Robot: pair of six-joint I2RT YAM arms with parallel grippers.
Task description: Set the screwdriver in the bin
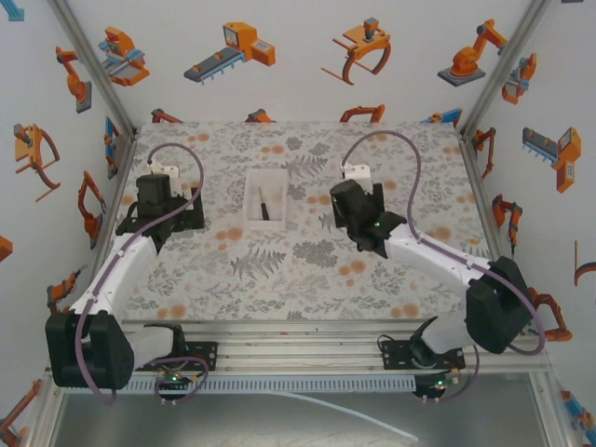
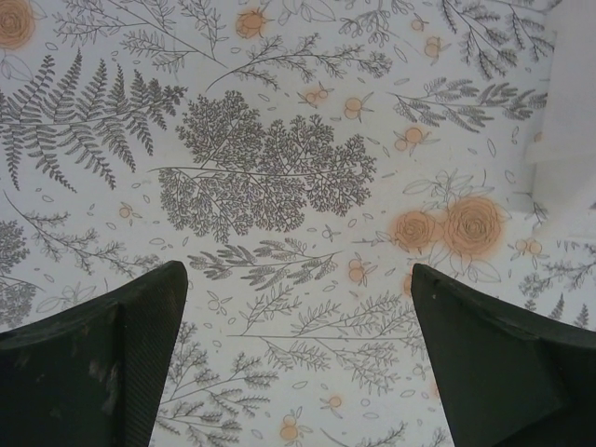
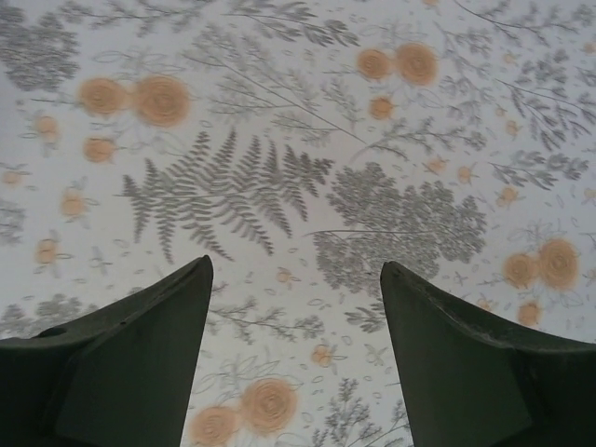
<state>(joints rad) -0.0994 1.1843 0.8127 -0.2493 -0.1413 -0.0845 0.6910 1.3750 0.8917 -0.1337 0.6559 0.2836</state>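
Two hands, both spread wide and holding nothing, are poised over a floral-print counter [image 1: 307, 270].

Top view: the left hand [image 1: 164, 177] is at the left side of the counter, and the right hand [image 1: 359, 179] is right of centre. The bin [image 1: 250, 200] stands between them toward the far side, apart from both. The screwdriver [image 1: 264, 207] lies inside the bin, in its nearer half, running roughly along the bin's length with a slight slant.

Left wrist view: the two dark fingers [image 2: 93, 363] flank bare fern-and-flower print with nothing between them. A blurred white shape [image 2: 570, 102] at the right edge is probably a wall of the bin, though it is too soft to be sure.

Right wrist view: the fingers [image 3: 121, 363] likewise stand well apart over grey ferns and orange blooms, with no object in the gap.
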